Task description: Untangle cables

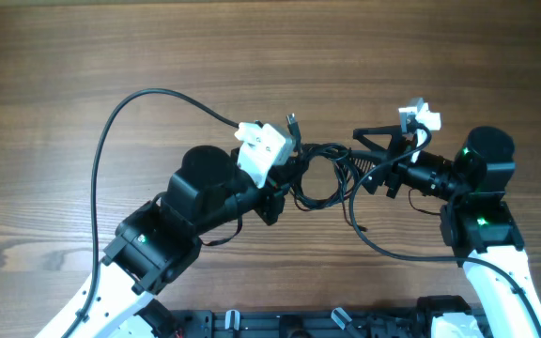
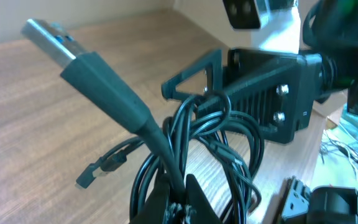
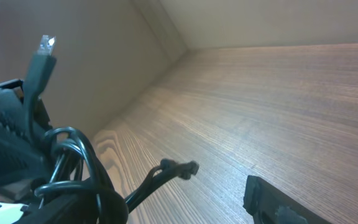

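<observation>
— Nearest first: what is the left hand [image 2: 176, 202] doing?
— At the bottom edge of its wrist view it is clenched on the black cables [image 2: 166, 152], just below the stem of a USB plug [image 2: 48, 36] that sticks up toward the upper left.
— Where does the bundle sit?
— Its loops hang just beyond that grip, above the worktop [image 2: 36, 124], in the middle of the overhead frame between both arms. A small plug [image 2: 91, 178] hangs at lower left, well above the wood.
— And behind?
— The right hand [image 1: 369, 160], right of centre overhead, is released, fingers spread, with the far loops at its tips. Whether they hook a finger, I cannot tell.
</observation>
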Robot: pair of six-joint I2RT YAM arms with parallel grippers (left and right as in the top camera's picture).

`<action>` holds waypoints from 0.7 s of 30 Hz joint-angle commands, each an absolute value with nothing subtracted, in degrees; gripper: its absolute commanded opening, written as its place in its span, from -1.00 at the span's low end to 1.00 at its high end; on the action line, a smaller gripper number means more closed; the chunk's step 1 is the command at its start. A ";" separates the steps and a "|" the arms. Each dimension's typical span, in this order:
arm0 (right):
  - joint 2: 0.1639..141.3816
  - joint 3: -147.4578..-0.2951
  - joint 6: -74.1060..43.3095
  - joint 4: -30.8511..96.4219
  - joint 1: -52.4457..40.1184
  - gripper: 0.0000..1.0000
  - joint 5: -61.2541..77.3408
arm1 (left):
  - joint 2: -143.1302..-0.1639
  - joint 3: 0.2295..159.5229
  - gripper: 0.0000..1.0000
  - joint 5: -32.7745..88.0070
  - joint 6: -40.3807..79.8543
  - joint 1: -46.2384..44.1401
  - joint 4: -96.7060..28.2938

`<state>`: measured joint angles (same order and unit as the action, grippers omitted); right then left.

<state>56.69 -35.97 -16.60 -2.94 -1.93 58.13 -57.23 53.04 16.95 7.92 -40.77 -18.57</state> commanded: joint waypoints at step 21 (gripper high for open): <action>56.69 -36.75 -21.56 -6.24 -1.89 0.66 55.07 | -61.73 53.95 -0.92 33.82 11.42 -41.06 -15.68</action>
